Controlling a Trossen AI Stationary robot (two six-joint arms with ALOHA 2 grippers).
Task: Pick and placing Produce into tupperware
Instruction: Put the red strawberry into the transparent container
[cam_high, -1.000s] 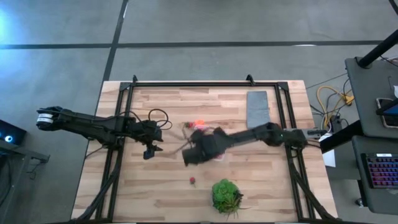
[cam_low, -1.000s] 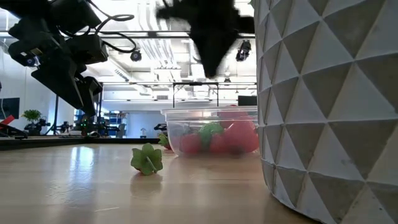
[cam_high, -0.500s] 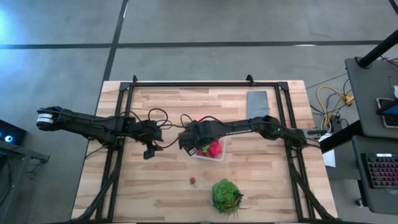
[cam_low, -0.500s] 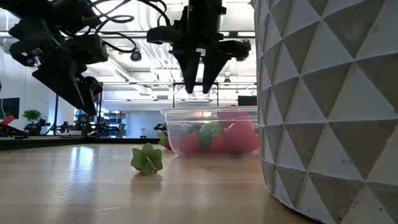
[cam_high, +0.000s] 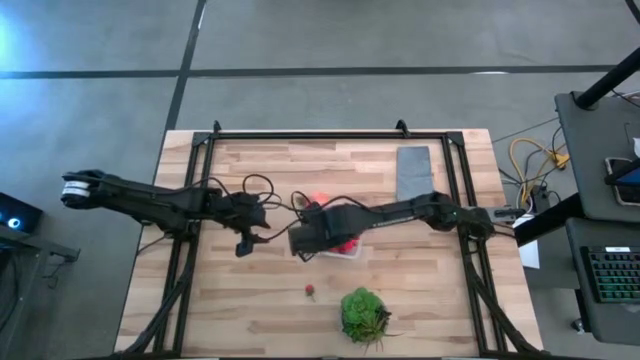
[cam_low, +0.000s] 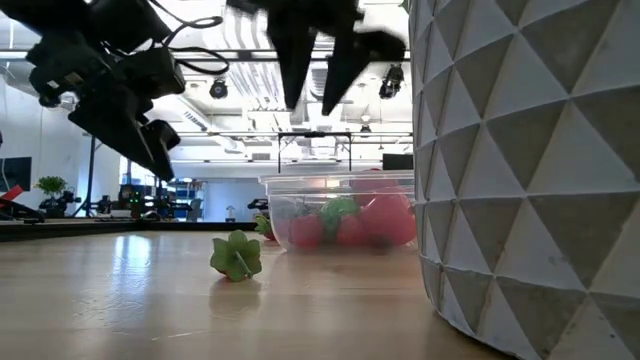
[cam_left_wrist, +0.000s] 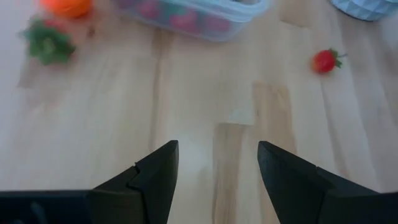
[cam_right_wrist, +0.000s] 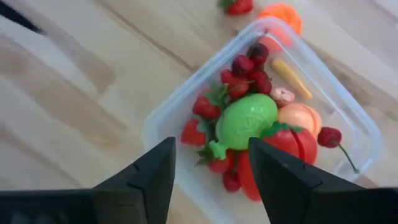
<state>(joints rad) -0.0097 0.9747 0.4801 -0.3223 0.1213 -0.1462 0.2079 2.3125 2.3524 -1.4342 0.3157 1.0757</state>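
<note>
The clear tupperware (cam_right_wrist: 163, 118) stands mid-table (cam_high: 352, 250) on the wood. It holds several pieces of produce: a lime-green piece (cam_right_wrist: 249, 121), red strawberries, dark berries and an orange stick. My right gripper (cam_right_wrist: 211, 146) hangs open above its left end (cam_low: 310, 100), pointing down, with nothing between its fingers. My left gripper (cam_high: 243, 247) hovers open over bare wood (cam_left_wrist: 217, 149), left of the tupperware. A loose strawberry (cam_high: 310, 291) lies nearer the front edge. An orange piece (cam_high: 320, 199) and another strawberry lie just beyond the tupperware.
A green plant (cam_high: 363, 313) in a white faceted pot (cam_low: 520, 170) stands near the front edge, right of the loose strawberry. A flat grey slab (cam_high: 414, 172) lies at the back right. Black frame rails run along the table's left, right and far sides.
My right gripper has opened over the tupperware's left end: its fingertips stand wider apart now than half a second ago. It has also shifted a little. The produce in the tupperware and the loose pieces on the table have stayed where they were.
</note>
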